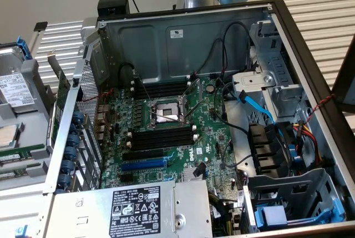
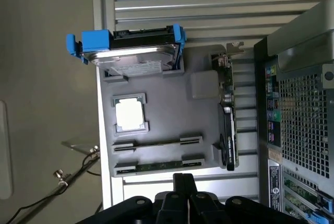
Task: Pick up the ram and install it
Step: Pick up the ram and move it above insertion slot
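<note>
The ram (image 2: 159, 167) is a thin dark green stick lying in the outer holder of a grey parts tray (image 2: 203, 62) beside the open computer case. In the exterior view the ram (image 1: 19, 168) lies at the far left, outside the case. My gripper (image 2: 183, 182) is high up and well away from the tray and the ram, not touching it, its dark fingers pressed together with nothing between them. Long black memory slots (image 1: 161, 138) lie on the green motherboard (image 1: 213, 138) beside the processor socket (image 1: 165, 113).
The tray also carries a hard drive in a blue bracket (image 2: 130, 49), a processor chip (image 2: 129, 114), a second long holder (image 2: 156, 144) and an upright expansion card (image 2: 228, 130). The case's perforated wall (image 2: 302, 114) stands between tray and motherboard. Cables and a blue slot (image 1: 143, 165) crowd the board.
</note>
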